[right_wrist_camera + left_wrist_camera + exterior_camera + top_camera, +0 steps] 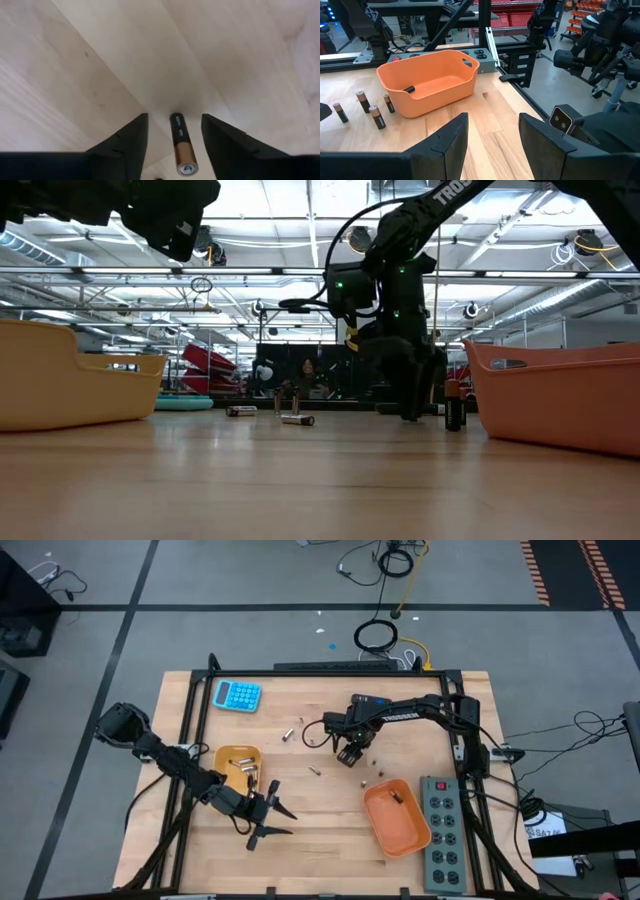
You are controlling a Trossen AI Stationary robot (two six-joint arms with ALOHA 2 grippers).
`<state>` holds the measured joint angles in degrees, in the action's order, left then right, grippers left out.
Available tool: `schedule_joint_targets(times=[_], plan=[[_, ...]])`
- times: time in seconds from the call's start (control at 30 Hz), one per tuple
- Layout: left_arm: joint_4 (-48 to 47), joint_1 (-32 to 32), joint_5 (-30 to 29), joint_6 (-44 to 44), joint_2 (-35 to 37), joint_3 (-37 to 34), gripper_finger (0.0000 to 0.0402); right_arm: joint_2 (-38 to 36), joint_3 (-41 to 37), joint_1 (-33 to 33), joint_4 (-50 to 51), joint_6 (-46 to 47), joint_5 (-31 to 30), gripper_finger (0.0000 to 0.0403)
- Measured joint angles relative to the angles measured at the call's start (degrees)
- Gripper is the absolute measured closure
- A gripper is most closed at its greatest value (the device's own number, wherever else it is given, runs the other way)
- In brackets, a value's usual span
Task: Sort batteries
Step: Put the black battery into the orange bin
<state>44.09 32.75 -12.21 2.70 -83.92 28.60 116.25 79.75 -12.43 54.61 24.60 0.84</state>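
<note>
Wooden bench [300, 830] seen from above, both arms over it.

Right hand [349, 754] low over the bench centre, pointed down. Fingers [127, 142] apart, straddling 1 battery [182, 150] standing upright on the wood between them; gap visible on either side, no contact seen. Jaws moderately wide, holding nothing.

Left hand [272, 815] near the front edge on the left side, just in front of the yellow tray [238, 768]. Fingers [451, 140] spread, nothing between them. Moderately wide, empty, clear of the bench surface.

Orange tray [397, 817] at right front, 1 dark battery [409, 89] lying inside against its wall. 4 batteries [370, 107] standing upright on the bench just beside that tray in the left wrist view.

Yellow tray holding several batteries [243, 766], count not readable.

Loose batteries on the bench between the trays: about 3 left of the right hand, several more upright near it. Low view: 2 lying flat [298, 419], 1 upright [455, 412] next to the orange tray.

Blue calculator [237, 696] at back left. Grey power strip [442, 830] along the right edge, beside the orange tray.
</note>
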Motion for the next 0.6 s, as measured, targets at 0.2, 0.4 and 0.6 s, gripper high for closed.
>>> schedule_joint_targets(times=[0.2, 0.4, 0.6], plan=[[0.0, 0.0, 0.0, 0.0, 0.0, 0.0, 0.0217, 0.0, 0.0, 0.0, 0.1, -0.2, 0.0, 0.0279], [0.0, 0.0, 0.0, 0.0, 0.0, 0.0, 0.0217, 0.0, 0.0, 0.0, 0.2, -0.3, 0.0, 0.0329], [-0.1, 0.0, 0.0, 0.0, 0.0, 0.0, 0.0217, -0.1, 0.0, 0.0, 0.6, -1.3, 0.0, 0.0379]])
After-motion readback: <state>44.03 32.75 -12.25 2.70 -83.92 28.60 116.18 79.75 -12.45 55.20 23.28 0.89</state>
